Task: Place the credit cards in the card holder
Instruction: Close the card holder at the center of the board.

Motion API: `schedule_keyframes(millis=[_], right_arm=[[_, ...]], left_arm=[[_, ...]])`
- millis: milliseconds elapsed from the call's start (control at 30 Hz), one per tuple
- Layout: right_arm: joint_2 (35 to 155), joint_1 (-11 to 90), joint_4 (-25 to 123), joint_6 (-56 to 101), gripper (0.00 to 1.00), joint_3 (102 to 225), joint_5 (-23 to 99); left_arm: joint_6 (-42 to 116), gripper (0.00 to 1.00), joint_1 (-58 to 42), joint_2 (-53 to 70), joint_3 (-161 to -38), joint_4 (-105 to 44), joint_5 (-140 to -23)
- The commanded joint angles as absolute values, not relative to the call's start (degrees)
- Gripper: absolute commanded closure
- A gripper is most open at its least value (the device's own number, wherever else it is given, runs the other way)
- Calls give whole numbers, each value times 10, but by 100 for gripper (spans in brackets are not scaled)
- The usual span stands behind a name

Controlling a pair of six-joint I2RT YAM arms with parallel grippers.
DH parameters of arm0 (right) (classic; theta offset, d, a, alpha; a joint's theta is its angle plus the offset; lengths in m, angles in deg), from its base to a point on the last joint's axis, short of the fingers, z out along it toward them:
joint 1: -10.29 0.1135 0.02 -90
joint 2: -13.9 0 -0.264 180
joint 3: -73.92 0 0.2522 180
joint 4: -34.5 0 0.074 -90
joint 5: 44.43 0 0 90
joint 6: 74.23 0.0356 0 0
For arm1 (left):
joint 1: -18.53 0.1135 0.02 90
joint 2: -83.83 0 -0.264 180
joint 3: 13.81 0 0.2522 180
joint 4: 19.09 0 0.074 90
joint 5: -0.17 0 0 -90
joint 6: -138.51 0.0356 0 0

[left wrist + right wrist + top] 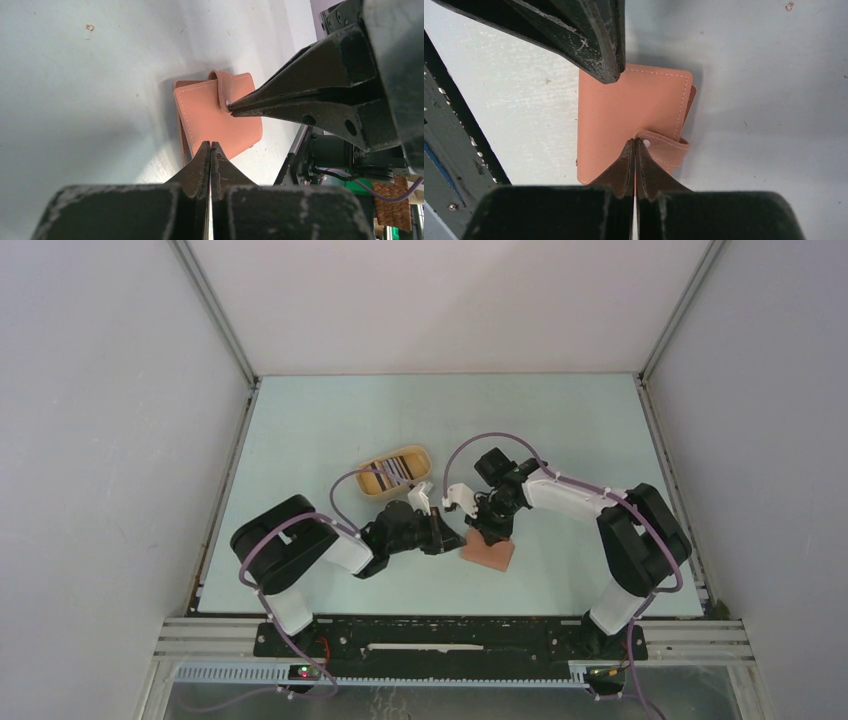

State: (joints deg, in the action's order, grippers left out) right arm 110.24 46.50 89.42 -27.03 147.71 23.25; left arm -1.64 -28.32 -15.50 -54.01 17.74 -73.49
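Reddish-brown leather card holder (pixel 488 554) lies flat on the pale table (pixel 560 430), near the front edge, between the two arms. It is folded closed, stitched face up, with the snap tab (pixel 664 147) wrapped over one edge onto that face.

Right gripper (pixel 634 142): jaws clenched tip to tip, nothing visible between them. The point rests on the tab right at the snap.

Left gripper (pixel 210 145): also clenched, nothing pinched. Its point sits at the holder's left edge, touching or just short of it; cannot tell which.

Oval tan woven tray (pixel 420 453) stands further back, to the left of centre, well apart from the holder. Flat dark and light strips (pixel 398 470) lie in it, probably the credit cards, but they are too small in the overhead view to count.

Progress, as a judgement:
- Early stage. No card is in either gripper and none shows at the holder.
- The holder is not yet open. Both points work at it, so the step in hand looks like unsnapping the tab while the other arm steadies the left edge.
- Left to do: free the tab, fold the holder open, fetch each card from the tray, and slide each one into the holder.
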Motion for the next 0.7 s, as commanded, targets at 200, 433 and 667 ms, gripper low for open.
schedule_keyframes(millis=[200, 433, 667], right_arm=[[1171, 476, 893, -250, 100, 1476, 277], [1191, 477, 899, -241, 100, 1485, 287], [1179, 465, 919, -233, 94, 1500, 244]], left_arm=[[-16, 100, -280, -110, -513, 201, -752], [-13, 100, -280, -89, -499, 201, -757], [-7, 100, -280, -75, -488, 201, -760]])
